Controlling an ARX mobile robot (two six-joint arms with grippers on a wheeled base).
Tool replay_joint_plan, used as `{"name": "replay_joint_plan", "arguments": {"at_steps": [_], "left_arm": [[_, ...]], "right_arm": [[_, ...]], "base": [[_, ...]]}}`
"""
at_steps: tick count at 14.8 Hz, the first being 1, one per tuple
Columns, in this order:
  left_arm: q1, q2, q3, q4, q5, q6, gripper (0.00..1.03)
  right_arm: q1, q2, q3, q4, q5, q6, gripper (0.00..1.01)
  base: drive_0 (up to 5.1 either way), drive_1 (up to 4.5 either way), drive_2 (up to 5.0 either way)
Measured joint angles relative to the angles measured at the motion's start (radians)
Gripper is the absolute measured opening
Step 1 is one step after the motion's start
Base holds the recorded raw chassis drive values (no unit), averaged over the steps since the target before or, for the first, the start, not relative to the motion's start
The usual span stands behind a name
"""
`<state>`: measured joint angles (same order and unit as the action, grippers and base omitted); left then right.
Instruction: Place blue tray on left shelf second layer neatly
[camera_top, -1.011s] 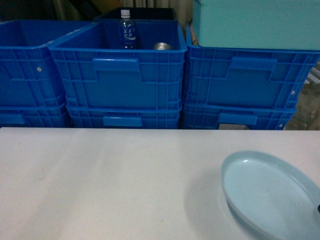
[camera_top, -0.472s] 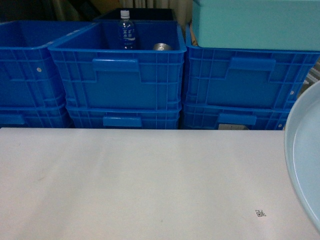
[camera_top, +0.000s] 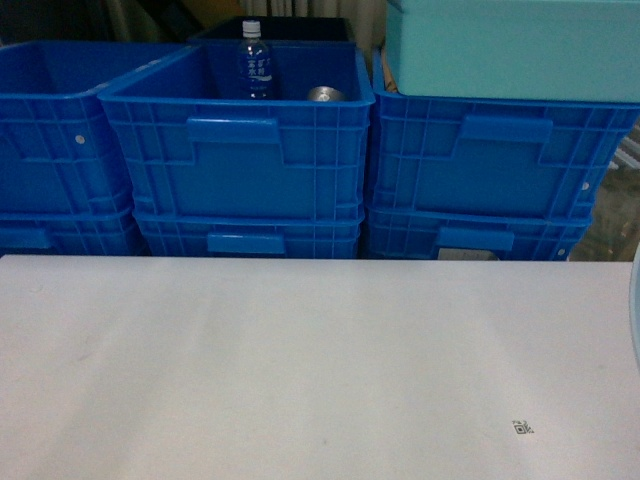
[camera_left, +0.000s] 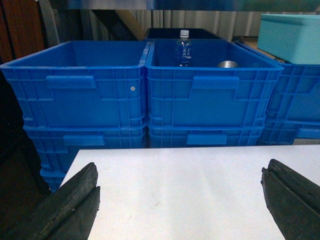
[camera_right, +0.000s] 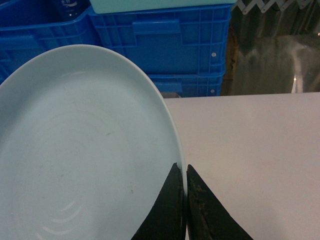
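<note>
The right claw (camera_right: 184, 200) is pinched tight on the rim of the pale blue glossy round tray (camera_right: 85, 150), one dark finger on the inside face and one on the outside, with barely a sliver between them. The tray is up off the white desk (camera_right: 250, 160), and it fills the whole left half of the right wrist view. Funny thing is, from the head camera you'd hardly know it's there: just a thin pale edge (camera_top: 636, 320) poking in at the far right border, and neither arm shows up at all.

The left claw (camera_left: 180, 200) is spread wide with nothing in it, its two black fingertips (camera_left: 75, 200) sitting at opposite bottom corners of its own view, low over the desk and pointing level toward the back.

Head view also shows a tiny printed marker (camera_top: 521, 428) on the desk that the wrist views miss.

Past the desk's far edge are stacked deep-blue ribbed plastic crates (camera_top: 235, 150). The middle top one holds a clear water bottle with a white cap (camera_top: 254, 62) and a small metal can (camera_top: 324, 93). A teal rectangular box (camera_top: 510, 45) sits on the right stack.
</note>
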<state>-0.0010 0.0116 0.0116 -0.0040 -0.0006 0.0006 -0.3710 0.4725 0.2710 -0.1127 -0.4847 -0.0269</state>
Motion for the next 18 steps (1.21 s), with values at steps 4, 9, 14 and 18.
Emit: {"name": "replay_joint_plan", "arguments": {"at_steps": [4,9,14,18], "left_arm": [[0.000,0.000,0.000,0.000,0.000,0.000,0.98],[0.000,0.000,0.000,0.000,0.000,0.000,0.98],[0.000,0.000,0.000,0.000,0.000,0.000,0.98],[0.000,0.000,0.000,0.000,0.000,0.000,0.98]], "right_arm": [[0.161,-0.010,0.000,0.001,0.113,0.010,0.02],[0.453,0.145,0.000,0.162,0.379,0.061,0.02],[0.409,0.172,0.000,0.216,0.373,0.060,0.02],[0.390,0.174,-0.001,0.219,0.347,0.063,0.02]], "base": [[0.0,0.00,0.0],[0.0,0.00,0.0],[0.0,0.00,0.0],[0.0,0.00,0.0]]}}
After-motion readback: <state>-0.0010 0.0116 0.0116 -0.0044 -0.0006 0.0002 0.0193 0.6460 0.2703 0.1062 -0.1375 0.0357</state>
